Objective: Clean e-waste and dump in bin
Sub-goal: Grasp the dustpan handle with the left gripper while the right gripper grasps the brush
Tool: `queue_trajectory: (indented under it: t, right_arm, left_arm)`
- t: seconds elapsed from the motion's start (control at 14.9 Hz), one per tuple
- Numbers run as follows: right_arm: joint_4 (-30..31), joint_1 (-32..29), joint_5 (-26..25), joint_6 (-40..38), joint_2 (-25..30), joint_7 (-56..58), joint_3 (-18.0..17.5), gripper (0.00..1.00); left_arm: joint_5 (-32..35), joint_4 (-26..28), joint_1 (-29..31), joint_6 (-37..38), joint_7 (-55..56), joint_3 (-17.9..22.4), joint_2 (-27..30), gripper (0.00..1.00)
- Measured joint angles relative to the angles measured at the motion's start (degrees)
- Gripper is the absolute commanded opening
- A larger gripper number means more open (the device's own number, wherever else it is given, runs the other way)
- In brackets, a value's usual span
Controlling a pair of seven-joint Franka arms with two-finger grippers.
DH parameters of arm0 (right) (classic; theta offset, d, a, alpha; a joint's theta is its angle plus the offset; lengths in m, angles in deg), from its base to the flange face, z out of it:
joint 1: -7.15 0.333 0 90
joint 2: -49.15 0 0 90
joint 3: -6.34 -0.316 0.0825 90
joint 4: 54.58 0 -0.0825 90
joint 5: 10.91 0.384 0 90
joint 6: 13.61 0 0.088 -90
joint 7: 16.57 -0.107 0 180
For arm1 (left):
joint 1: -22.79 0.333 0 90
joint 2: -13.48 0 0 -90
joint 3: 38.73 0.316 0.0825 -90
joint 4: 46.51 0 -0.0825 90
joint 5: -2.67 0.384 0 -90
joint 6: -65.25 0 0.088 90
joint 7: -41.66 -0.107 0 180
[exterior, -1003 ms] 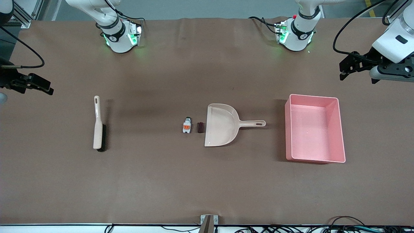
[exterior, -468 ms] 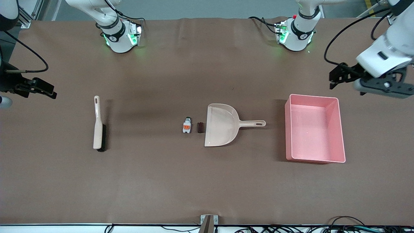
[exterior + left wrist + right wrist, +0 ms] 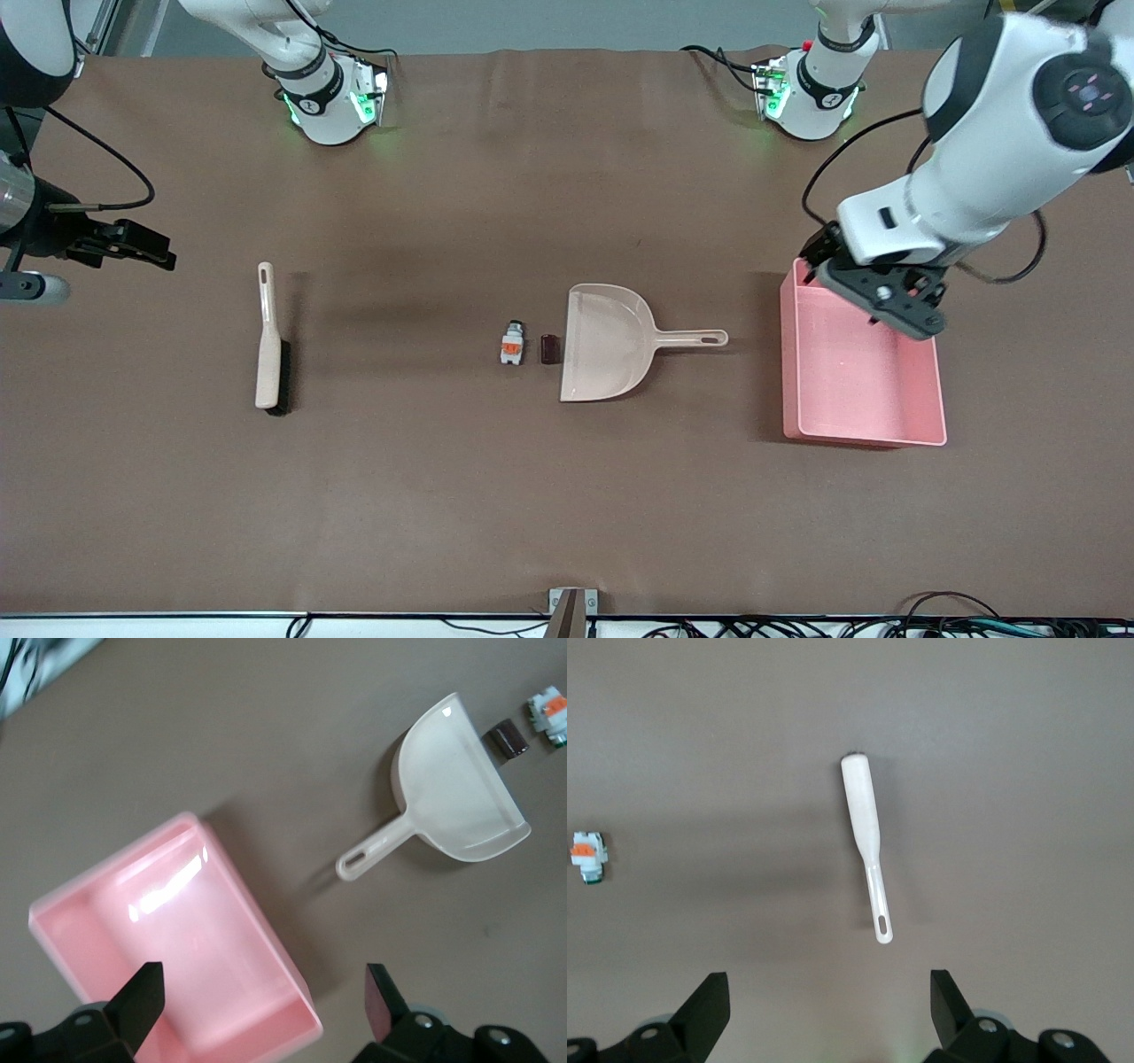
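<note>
Left pincer point(image 3: 261, 992): held in the air over the pink bin point(image 3: 864, 390), fingers spread wide, nothing gripped.
Right pincer point(image 3: 824, 997): held over the tabletop point(image 3: 443, 496) at the right arm's end, near the brush point(image 3: 268, 341), fingers spread wide, nothing gripped.
E-waste: white-grey component point(image 3: 511, 345) and maroon block point(image 3: 550, 348) are seen side by side, just beside the dustpan point(image 3: 607, 343) mouth.

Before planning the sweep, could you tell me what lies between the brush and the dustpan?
In the front view, the two e-waste pieces: the white-grey component and, beside the dustpan's mouth, the maroon block. From the brush to the component, the table is bare.
</note>
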Motion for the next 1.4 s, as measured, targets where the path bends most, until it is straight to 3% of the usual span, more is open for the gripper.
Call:
queue_trajectory:
  t: [0.54, 0.8, 1.07, 1.4]
  right_arm:
    - [13.8, 4.1, 1.5, 8.9, 0.2, -0.3, -0.3, 1.0]
    - [24.9, 2.1, 1.5, 14.9, 0.5, -0.1, 0.5, 1.0]
    - [40.6, 2.0, 1.3, 29.3, 5.1, 0.8, 0.5, 1.0]
    - [55.5, 1.2, 1.1, 50.3, 7.7, 8.1, 0.6, 0.98]
  left_arm:
    - [0.0, 2.0, -0.9, -8.9, -12.5, -9.5, -11.6, 0.91]
    - [0.0, 9.2, -0.9, -18.8, -24.6, -10.2, -13.0, 0.88]
    - [0.0, 16.6, -0.9, -28.2, -31.1, -10.3, -13.5, 0.83]
    - [1.0, 18.1, -0.9, -33.4, -36.9, -10.4, -17.2, 0.84]
